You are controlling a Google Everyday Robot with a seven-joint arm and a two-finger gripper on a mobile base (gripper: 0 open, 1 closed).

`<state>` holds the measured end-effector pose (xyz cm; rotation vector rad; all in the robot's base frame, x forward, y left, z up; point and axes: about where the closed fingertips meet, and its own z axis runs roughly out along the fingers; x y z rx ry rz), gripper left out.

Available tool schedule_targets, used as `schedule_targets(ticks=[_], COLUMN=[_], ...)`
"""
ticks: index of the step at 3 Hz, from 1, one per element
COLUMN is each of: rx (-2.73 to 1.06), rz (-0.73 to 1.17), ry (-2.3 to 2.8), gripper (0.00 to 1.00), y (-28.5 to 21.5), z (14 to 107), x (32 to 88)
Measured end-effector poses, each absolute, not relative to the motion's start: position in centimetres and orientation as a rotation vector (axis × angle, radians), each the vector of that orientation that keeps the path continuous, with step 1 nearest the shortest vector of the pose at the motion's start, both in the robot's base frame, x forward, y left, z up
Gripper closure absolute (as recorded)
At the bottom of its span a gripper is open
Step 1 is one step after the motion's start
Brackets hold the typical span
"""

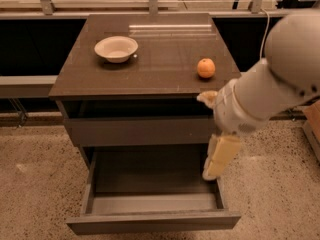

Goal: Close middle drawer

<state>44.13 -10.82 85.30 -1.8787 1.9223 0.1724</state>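
Note:
The middle drawer (150, 204) is pulled far out of the dark grey-brown cabinet. Its inside is empty and its flat front (152, 222) is near the bottom of the view. The top drawer front (140, 130) sits above it, with a dark gap beneath the tabletop. The lowest drawer is hidden under the open one. My gripper (214, 168) hangs pointing down from the white arm (270, 89), over the open drawer's right side wall, just in front of the cabinet's right edge. It holds nothing that I can see.
A white bowl (116, 48) and an orange (206, 67) sit on the cabinet top (150, 69). A low ledge (25, 84) runs behind on the left. Speckled floor (35, 184) lies to both sides. A box edge (312, 119) shows at far right.

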Motion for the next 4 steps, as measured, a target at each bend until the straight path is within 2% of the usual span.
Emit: schedule_targets(ticks=[1, 2, 4], rx=[-1.860, -1.859, -1.894], rz=[0.240, 0.238, 0.418], ry=[1.861, 1.863, 1.905], gripper=[0.00, 0.00, 0.00], y=[-7.7, -7.8, -7.5], z=[76.4, 76.5, 68.2], x=[40.1, 40.2, 39.3])
